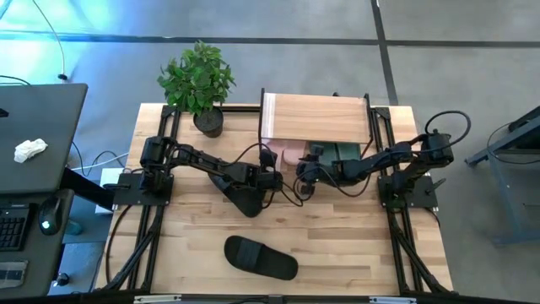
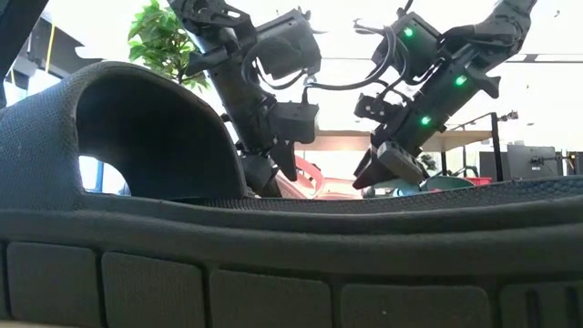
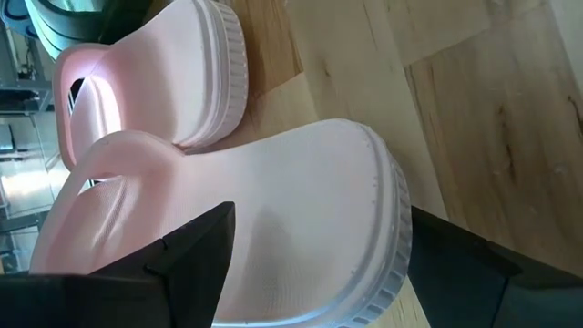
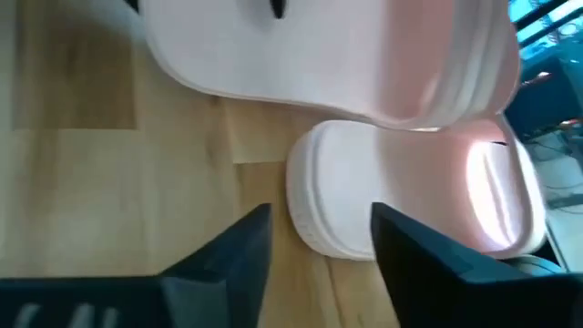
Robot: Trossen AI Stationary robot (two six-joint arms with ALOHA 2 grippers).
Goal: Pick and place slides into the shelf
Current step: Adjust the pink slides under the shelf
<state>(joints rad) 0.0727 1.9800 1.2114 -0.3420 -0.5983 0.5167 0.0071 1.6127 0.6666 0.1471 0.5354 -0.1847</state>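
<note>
A black slide lies alone on the table, nearest the front edge. Mid-table, the left claw stands open astride one pink slide. The right claw, fingers parted and holding nothing, hovers at the second pink slide. Behind them, teal slides sit under the shelf.

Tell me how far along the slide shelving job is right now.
Done: a pink slide and teal slides sit under the shelf. In hand: the left gripper straddles a second pink slide, jaws wide; the right gripper is open beside the tucked pink one. Left: two black slides on the table.
</note>
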